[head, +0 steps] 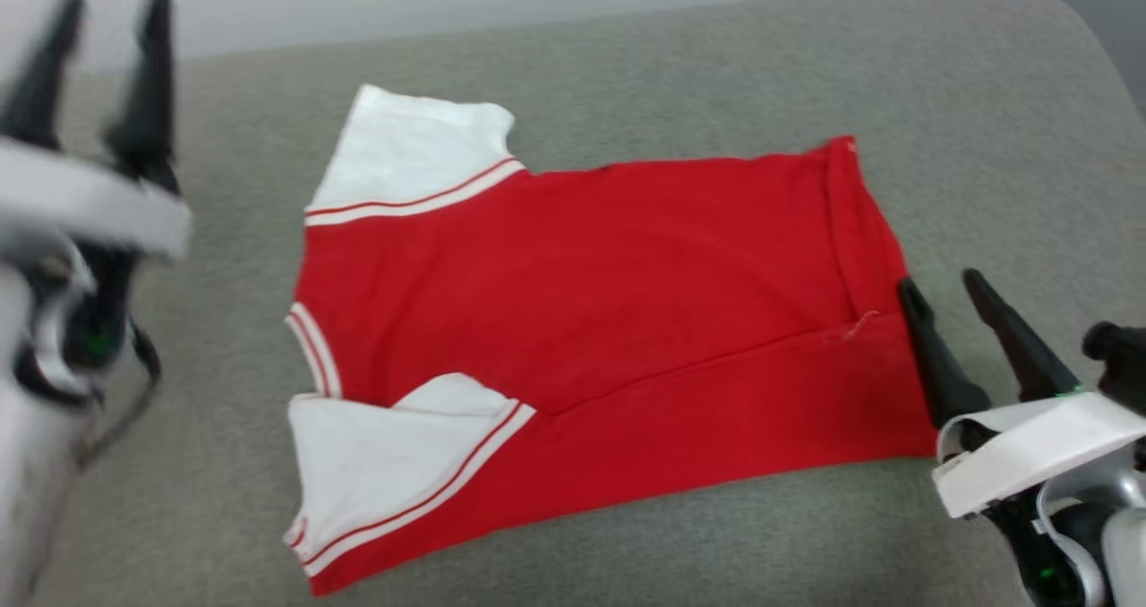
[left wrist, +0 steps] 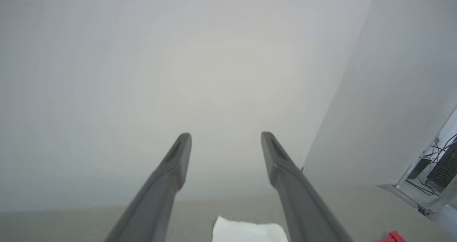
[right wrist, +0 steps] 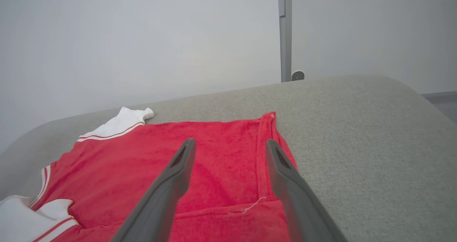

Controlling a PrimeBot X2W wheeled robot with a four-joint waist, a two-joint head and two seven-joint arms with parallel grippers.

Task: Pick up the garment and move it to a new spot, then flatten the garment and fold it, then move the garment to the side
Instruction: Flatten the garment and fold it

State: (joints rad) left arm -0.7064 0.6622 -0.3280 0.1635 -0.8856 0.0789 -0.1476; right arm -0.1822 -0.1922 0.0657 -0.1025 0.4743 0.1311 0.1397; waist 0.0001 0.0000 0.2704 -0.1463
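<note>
Blurred and close, the left gripper (head: 113,3) hangs with fingers spread wide and empty, well apart from the sleeves of the garment (head: 582,294). It lies flat on the grey cushion (head: 985,97), long axis crosswise, collar toward the robot's left. Just beside its hem sits the right gripper (head: 938,282), fingers wide, empty.

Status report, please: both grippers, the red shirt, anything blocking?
Left gripper open, empty, apart from the garment. Right gripper open, empty, at its hem end. Garment flat on grey cushion, near long edge folded over. No obstacle seen.
</note>
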